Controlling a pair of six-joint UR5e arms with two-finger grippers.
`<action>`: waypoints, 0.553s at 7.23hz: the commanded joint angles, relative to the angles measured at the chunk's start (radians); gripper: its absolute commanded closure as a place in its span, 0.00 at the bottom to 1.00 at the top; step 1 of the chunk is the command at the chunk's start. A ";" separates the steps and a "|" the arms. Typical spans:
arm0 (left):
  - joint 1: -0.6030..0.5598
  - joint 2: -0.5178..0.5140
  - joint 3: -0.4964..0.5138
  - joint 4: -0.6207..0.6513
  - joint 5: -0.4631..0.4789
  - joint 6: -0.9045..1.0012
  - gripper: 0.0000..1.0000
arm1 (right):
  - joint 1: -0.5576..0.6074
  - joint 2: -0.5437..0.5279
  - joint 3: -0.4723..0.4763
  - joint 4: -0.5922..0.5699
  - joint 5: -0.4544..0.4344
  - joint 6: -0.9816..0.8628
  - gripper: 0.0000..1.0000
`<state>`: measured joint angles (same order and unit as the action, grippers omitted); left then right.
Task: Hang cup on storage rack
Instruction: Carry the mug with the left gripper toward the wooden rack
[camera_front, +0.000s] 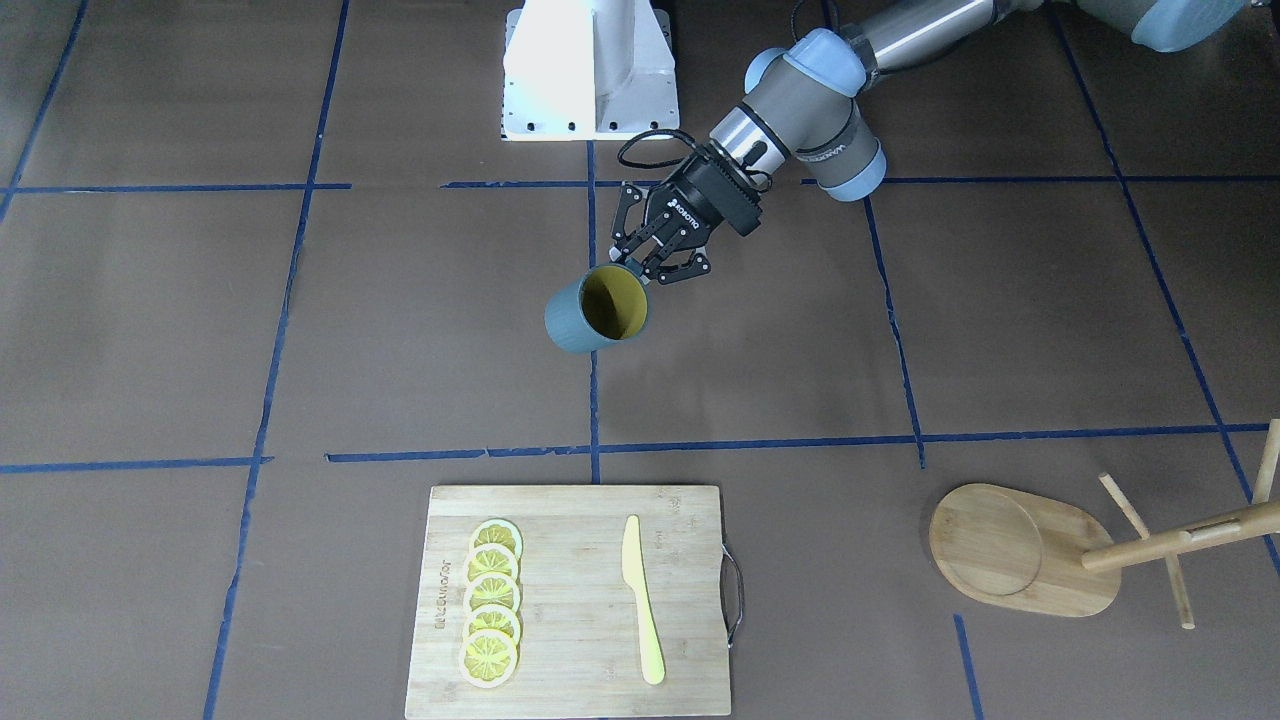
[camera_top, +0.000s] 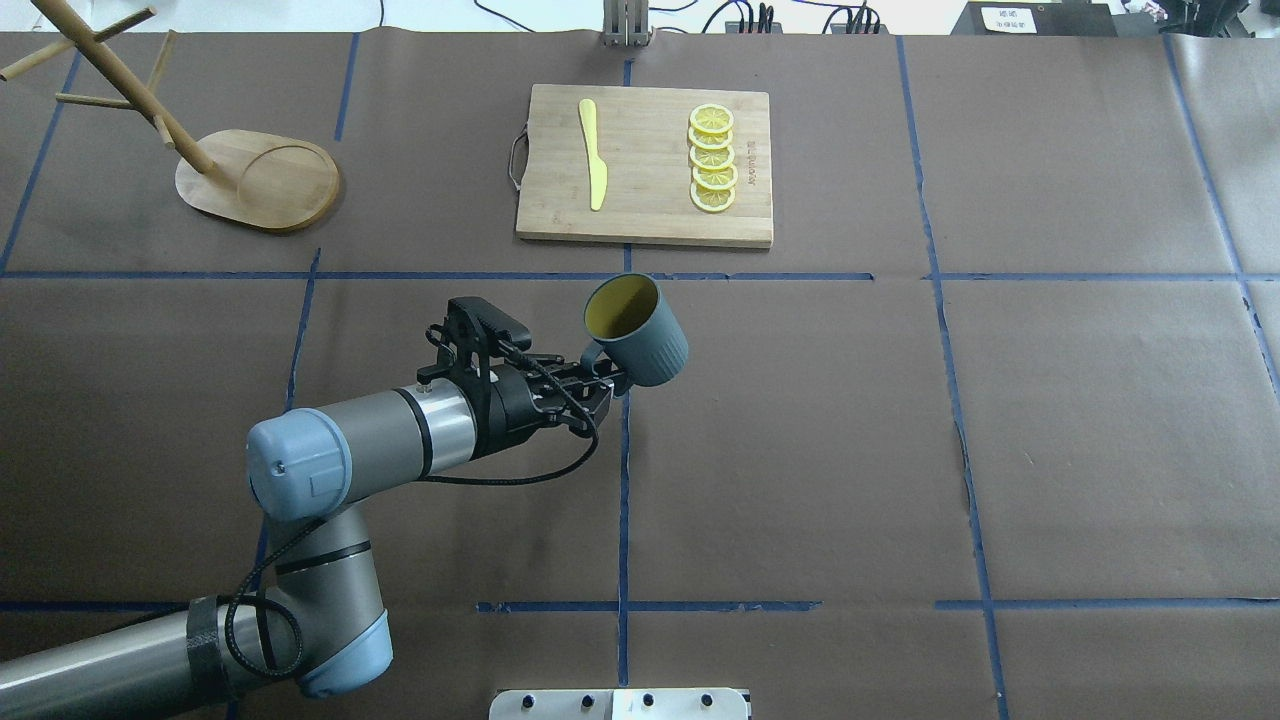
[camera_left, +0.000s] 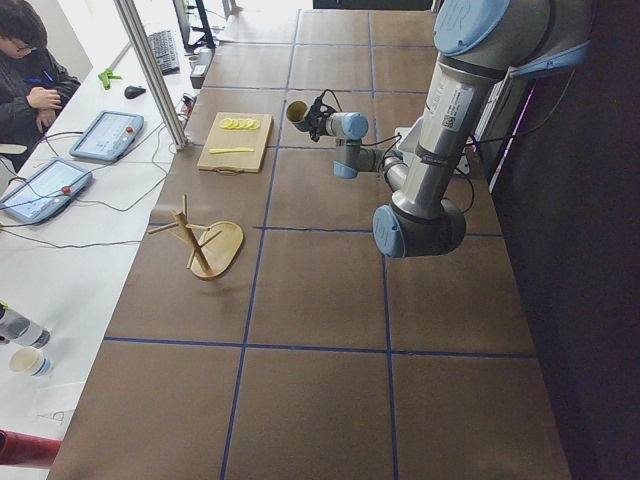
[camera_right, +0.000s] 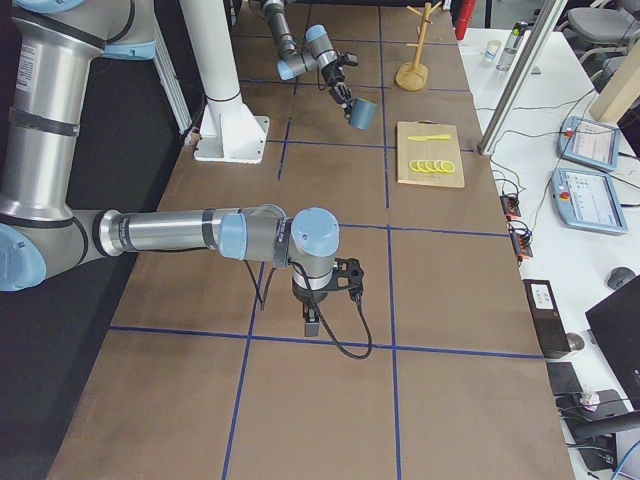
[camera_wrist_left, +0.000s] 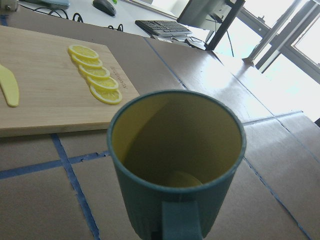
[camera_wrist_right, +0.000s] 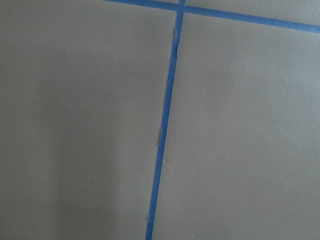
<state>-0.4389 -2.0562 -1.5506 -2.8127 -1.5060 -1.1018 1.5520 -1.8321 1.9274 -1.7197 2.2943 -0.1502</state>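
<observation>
The cup (camera_top: 645, 335), dark grey-blue with a yellow inside, is tilted and held above the middle of the table. My left gripper (camera_top: 600, 375) is shut on its loop handle. The cup also shows in the front view (camera_front: 590, 320) with the left gripper (camera_front: 640, 265) behind it, and it fills the left wrist view (camera_wrist_left: 175, 165). The storage rack (camera_top: 260, 180) stands upright at the far left, well away from the cup, and nothing hangs on its pegs. My right gripper (camera_right: 312, 325) shows only in the exterior right view, high over the table. It is open.
A bamboo cutting board (camera_top: 645, 165) lies at the far middle, just beyond the cup. On it are a yellow knife (camera_top: 592, 150) and a row of lemon slices (camera_top: 712, 160). The white robot base (camera_front: 590, 70) stands at the near edge.
</observation>
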 joint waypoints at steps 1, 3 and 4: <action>-0.099 0.001 0.000 0.002 -0.083 -0.245 1.00 | -0.001 0.001 -0.001 0.000 0.001 0.000 0.00; -0.237 -0.005 0.001 0.002 -0.144 -0.518 0.98 | -0.001 0.001 -0.001 0.000 0.001 0.000 0.00; -0.307 -0.007 0.015 0.004 -0.202 -0.624 0.98 | -0.001 0.001 -0.001 0.002 0.001 0.000 0.00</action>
<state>-0.6561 -2.0609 -1.5468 -2.8100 -1.6488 -1.5713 1.5509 -1.8316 1.9267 -1.7192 2.2944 -0.1503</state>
